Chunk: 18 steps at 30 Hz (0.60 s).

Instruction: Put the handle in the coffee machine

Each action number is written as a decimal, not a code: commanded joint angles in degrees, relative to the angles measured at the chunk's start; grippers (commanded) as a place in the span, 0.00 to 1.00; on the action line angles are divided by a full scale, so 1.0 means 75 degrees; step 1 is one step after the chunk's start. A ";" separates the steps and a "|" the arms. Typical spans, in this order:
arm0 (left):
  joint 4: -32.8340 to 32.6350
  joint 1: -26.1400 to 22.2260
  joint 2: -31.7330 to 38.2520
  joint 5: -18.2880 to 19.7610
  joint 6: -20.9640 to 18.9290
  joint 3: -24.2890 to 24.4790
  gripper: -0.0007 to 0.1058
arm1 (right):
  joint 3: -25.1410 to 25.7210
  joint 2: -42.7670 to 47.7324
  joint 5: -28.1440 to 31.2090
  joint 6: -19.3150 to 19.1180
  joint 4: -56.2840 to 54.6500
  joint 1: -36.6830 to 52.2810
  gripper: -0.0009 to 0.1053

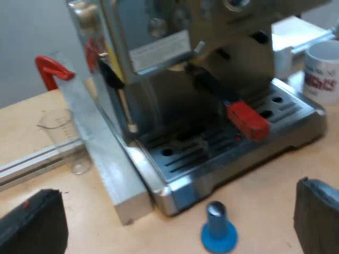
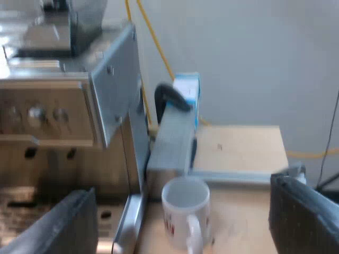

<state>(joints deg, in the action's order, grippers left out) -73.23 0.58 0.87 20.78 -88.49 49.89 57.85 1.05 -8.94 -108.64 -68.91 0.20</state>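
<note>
Left end effector (image 1: 175, 214) wide open, empty, over blue tamper (image 1: 218, 233) on bench (image 1: 275, 185); right end effector (image 2: 181, 218) wide, empty, over mug (image 2: 186, 203).

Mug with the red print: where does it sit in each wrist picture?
Left wrist view: the mug stands on the table by the drip tray of the espresso machine.
Right wrist view: the mug stands beside the machine's side wall.
Shared landmark: the espresso machine.

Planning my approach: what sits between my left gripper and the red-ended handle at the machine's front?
Left wrist view: a blue tamper stands upright on the table, then the slotted drip tray, between the left gripper and the handle.
</note>
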 commanded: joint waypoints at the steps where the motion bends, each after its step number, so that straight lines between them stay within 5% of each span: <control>1: 0.0474 -0.0016 0.1066 -0.0458 -0.0386 -0.0144 0.83 | -0.0242 0.0292 -0.0059 -0.0047 0.0723 0.0019 0.66; 6: 0.1113 0.0077 0.1048 -0.1481 -0.0578 -0.0743 0.83 | -0.0809 0.0277 -0.0059 0.0301 0.1261 0.0019 0.66; 18: 0.1365 0.0121 0.1039 -0.1493 -0.0577 -0.2009 0.83 | -0.2323 0.0268 -0.0059 0.0602 0.1344 0.0019 0.66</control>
<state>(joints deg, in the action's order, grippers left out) -63.79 1.29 0.76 10.37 -92.18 36.77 41.15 0.93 -8.94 -104.12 -59.59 0.20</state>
